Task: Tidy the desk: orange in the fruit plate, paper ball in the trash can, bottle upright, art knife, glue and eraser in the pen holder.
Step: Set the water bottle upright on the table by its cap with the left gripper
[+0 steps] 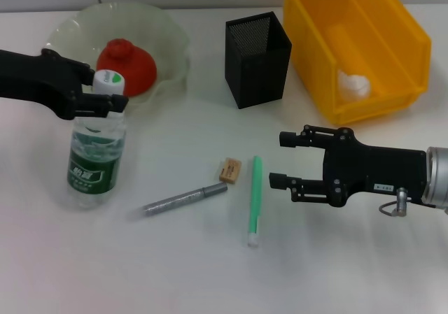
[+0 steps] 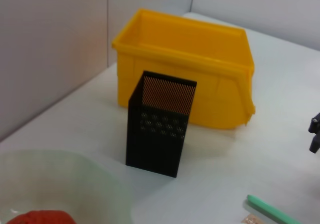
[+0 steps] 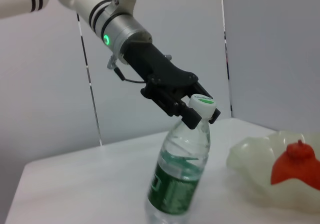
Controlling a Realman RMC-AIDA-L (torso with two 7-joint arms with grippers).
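My left gripper [image 1: 105, 94] clamps the upright bottle's [image 1: 94, 161] neck; orange [image 1: 127, 63] and paper ball [image 1: 352, 84] are already placed. Art knife [image 1: 185, 199], glue [image 1: 254, 200] and eraser [image 1: 229, 170] lie just ahead of my right gripper [image 1: 281, 159], which is spread wide.

The bottle [image 1: 96, 157] is clear shiny plastic. Beside it, the fruit plate [image 1: 168, 45] looks like smooth glass. The pen holder [image 1: 257, 59] is black mesh.

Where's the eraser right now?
In the head view the eraser lies on the desk near the middle, between the art knife's dark end and the glue, in front of the pen holder.
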